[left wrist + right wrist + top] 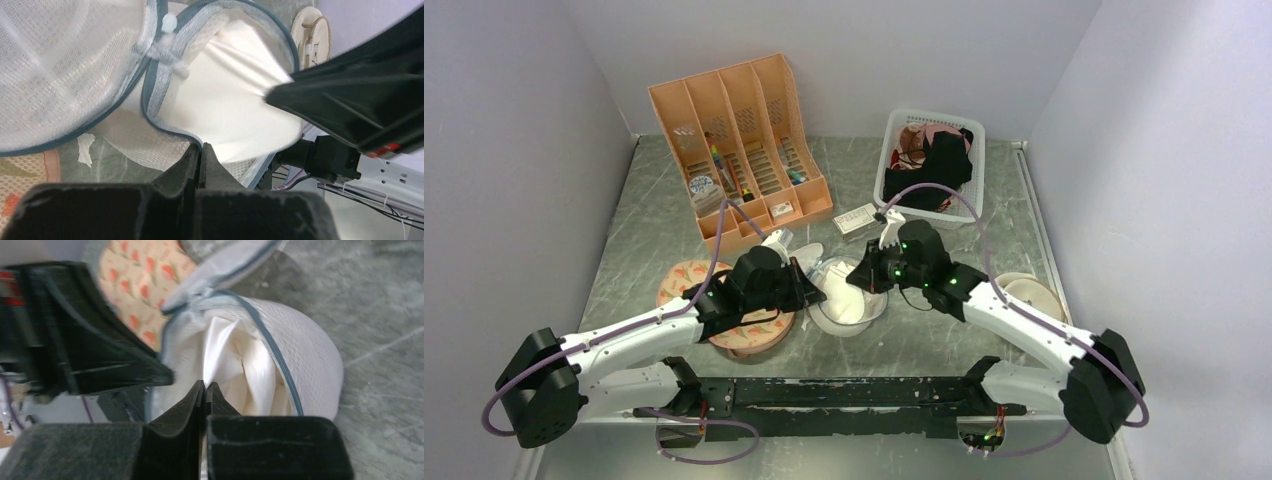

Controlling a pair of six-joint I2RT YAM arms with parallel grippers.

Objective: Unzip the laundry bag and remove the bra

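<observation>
The laundry bag [860,318] lies unzipped at the table's middle, its mesh lid [60,75] folded back to the left. The white bra [225,100] fills the open pouch. My left gripper [201,146] is shut on the bag's grey zipper rim [165,131] at its left edge. My right gripper [205,384] is shut on a fold of the bra [250,360], which is pulled taut inside the mesh wall [310,355]. In the top view the left gripper [809,290] and the right gripper [864,275] meet over the bag.
The pink carrot-patterned pad [744,335] lies under the left arm. A beige round case [1034,292] is at the right. A white basket [886,170] with black and pink garments stands behind, an orange file organizer [739,140] at the back left, a small white box [856,218] between them.
</observation>
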